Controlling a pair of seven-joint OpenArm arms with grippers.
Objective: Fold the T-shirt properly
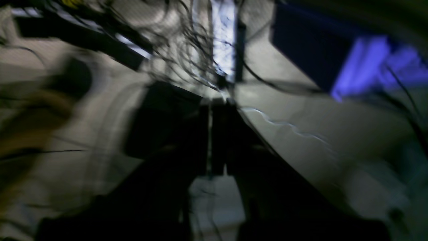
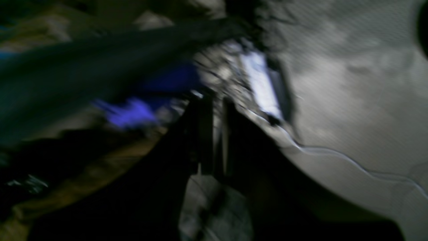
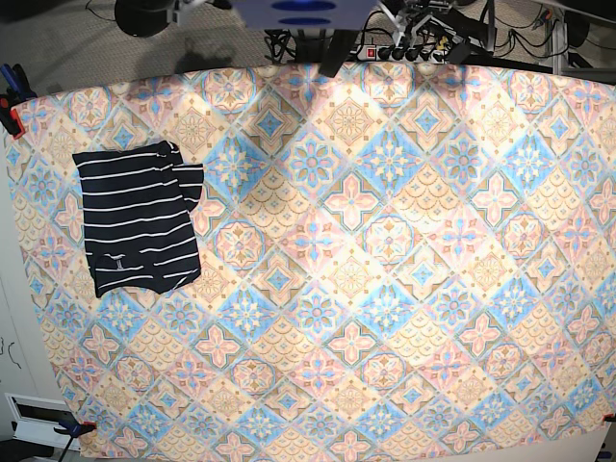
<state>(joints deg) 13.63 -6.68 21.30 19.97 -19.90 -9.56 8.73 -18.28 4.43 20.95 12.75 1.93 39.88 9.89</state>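
On the bench's far left, the T-shirt (image 3: 140, 218) lies folded into a compact dark rectangle, its white stripes running across it and one sleeve edge bunched at its upper right corner. It rests flat on the patterned cloth (image 3: 385, 289) that covers the bench, near that cloth's left edge and well apart from everything else. Parked there, out of the middle, it reads as a finished piece set aside, so the folding looks done or nearly so.

Neither arm reaches over the cloth in the base view; both seem drawn back to the top edge, where cables and a power strip (image 3: 409, 50) sit. The wrist views are heavily blurred. The left end effector (image 1: 210, 134) shows its two dark fingers pressed together, closed on nothing visible. The right end effector (image 2: 214, 134) stands with a narrow slit between its fingers; nothing can be made out in that slit, and it counts as shut.

No box, bin or basket appears anywhere; the shirt lies bare on the cloth.
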